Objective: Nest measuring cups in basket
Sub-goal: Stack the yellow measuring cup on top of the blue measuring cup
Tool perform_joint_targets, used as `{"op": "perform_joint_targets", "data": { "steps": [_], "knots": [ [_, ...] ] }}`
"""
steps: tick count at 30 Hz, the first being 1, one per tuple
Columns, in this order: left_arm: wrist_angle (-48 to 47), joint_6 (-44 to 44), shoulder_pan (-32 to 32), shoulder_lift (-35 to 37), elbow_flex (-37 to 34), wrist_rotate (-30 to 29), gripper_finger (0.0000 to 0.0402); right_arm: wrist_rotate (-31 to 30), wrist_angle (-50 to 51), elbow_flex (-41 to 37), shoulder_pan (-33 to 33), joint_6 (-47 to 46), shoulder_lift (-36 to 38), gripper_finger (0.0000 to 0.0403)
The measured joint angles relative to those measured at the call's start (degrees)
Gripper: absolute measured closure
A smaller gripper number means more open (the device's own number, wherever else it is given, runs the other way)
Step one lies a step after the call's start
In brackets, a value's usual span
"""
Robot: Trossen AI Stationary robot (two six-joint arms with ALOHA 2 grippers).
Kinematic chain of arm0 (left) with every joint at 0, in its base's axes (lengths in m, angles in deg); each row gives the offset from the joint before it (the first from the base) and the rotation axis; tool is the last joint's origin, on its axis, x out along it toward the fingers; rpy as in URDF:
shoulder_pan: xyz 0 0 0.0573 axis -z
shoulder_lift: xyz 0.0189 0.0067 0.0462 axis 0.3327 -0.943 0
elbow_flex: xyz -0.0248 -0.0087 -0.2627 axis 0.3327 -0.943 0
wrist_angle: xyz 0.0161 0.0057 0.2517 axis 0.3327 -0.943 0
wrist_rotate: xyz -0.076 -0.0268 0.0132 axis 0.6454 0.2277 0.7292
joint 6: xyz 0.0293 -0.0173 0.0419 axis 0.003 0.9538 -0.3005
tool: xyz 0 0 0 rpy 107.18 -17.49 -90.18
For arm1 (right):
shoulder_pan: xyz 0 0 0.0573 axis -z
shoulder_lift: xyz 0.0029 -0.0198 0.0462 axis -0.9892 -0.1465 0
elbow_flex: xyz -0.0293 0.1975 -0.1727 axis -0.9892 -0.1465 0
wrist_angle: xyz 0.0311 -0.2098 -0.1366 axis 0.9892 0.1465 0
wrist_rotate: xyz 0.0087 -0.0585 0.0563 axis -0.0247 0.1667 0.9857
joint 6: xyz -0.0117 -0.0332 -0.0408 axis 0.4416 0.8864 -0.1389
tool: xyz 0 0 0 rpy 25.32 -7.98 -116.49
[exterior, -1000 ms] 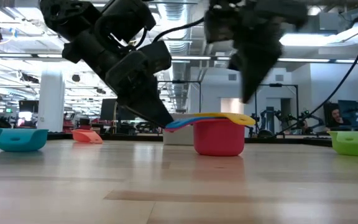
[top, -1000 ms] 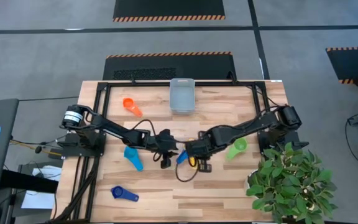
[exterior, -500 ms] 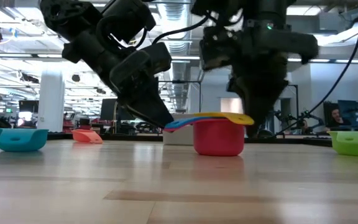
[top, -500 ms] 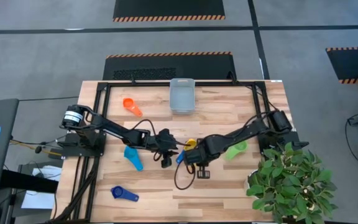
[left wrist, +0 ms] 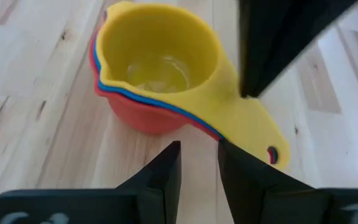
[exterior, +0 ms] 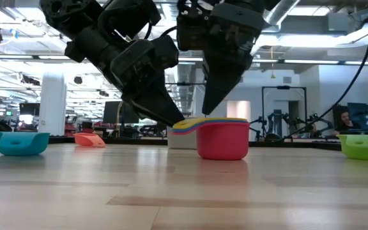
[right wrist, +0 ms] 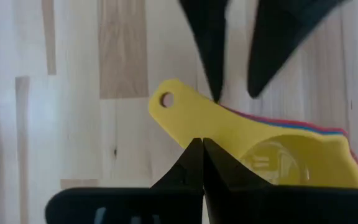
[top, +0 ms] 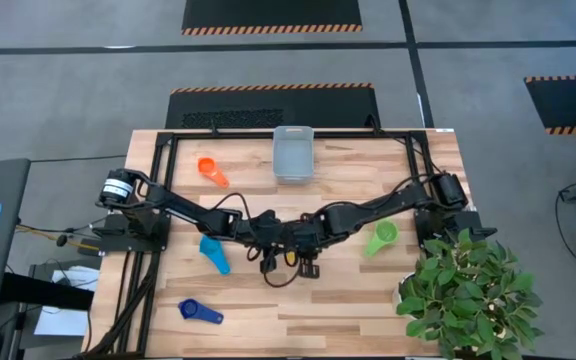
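Counting the cups on the tabletop (top: 368, 300): seven show in all. Three are nested in one stack (exterior: 222, 137) near the middle, a yellow cup (left wrist: 160, 62) inside a blue one inside a red cup (exterior: 223, 142); the blue shows only as a thin rim line in the wrist views. Four lie singly: an orange cup (top: 211, 170) toward the far left, a light blue cup (top: 214, 252) left of centre, a dark blue cup (top: 199, 312) near the front left edge, and a green cup (top: 381, 237) on the right. One basket (top: 293, 154) sits at the far middle edge, well apart from the stack, with no cup in it.

Both arms meet over the stack. The left gripper (left wrist: 197, 171) stands just beside the stack's handle, its jaws a little apart with nothing between them. The right gripper (right wrist: 202, 163) hangs over the yellow handle, its jaws pressed together on nothing. One plant (top: 468, 290) stands at the front right corner.
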Motion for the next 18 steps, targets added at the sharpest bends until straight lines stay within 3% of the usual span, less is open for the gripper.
{"op": "perform_joint_targets", "data": {
  "steps": [7, 12, 18],
  "knots": [
    [-11.26, 1.72, -0.03, 4.94, 0.0, -2.76, 0.0308, 0.66, 5.69, 0.0, -1.87, -1.64, 0.0, 0.0363],
    [-27.07, 7.19, 2.01, 16.2, -0.05, -13.0, 0.0308, -2.11, 6.35, -0.47, -3.86, -1.22, 0.0, 0.0349],
    [-47.66, 23.74, 9.93, 29.31, -0.44, -26.5, 0.0308, -3.43, 4.42, -0.79, -3.79, -1.43, 0.0, 0.0342]
  ]
}}
